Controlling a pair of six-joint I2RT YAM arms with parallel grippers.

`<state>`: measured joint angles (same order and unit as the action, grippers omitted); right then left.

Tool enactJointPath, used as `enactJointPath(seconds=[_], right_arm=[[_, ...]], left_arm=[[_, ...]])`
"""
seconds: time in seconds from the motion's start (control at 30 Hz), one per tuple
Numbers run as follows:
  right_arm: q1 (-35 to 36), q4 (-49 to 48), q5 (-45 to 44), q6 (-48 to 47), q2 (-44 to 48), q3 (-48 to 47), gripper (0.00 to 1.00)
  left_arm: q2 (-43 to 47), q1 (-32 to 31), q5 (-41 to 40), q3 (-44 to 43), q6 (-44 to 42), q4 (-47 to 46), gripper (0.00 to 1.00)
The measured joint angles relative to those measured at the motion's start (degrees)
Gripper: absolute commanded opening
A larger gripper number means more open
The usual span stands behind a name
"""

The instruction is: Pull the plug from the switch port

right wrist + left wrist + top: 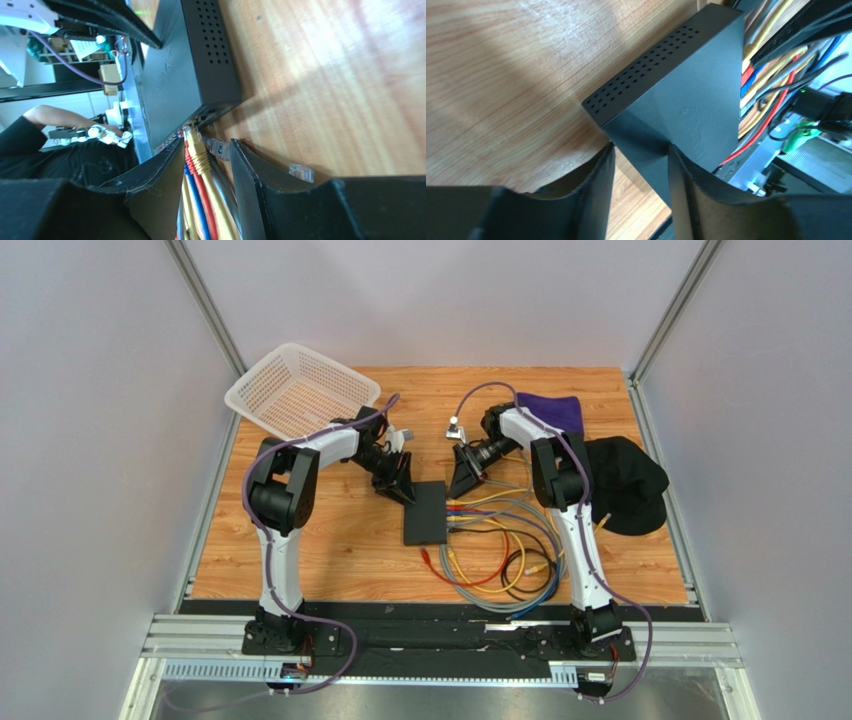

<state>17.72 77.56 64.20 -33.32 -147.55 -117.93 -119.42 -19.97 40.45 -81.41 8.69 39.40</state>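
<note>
While flat matte-black switch (426, 513) lies mid-frame on desk (330, 540), vent holes along side, cables (500, 550) in right edge: left end effector (641, 147) straddles corner, grip unclear; right end effector (206, 142) released, straddling yellow plug (196, 147).

**Left arm:** (a) I am rising from my base, elbow held high, forearm angling inward, wrist bending downward. My left gripper (398, 480) is pointing down toward my partner's side. My fingers (593, 190) are standing apart; whether they are pressing on anything, I cannot tell.

**Right arm:** (b) I am mirroring that pose, elbow high, wrist tipping down and inward. My right gripper (466, 478) is holding its fingers (252, 175) parted.
</note>
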Motion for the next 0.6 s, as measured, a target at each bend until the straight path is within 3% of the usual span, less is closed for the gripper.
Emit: enactJointPath(seconds=[0.23,0.6], right_arm=[[0.15,0.57,1.75,-2.32,0.04,1.44,0.43],[0.72,1.92,1.64,-8.31,-0.33,0.09,0.43]], left_arm=[[-1.22,-0.07,1.99,-1.03,1.29,0.20,0.33],[-1.49,0.11,1.84,-1.90,1.99,1.51,0.27]])
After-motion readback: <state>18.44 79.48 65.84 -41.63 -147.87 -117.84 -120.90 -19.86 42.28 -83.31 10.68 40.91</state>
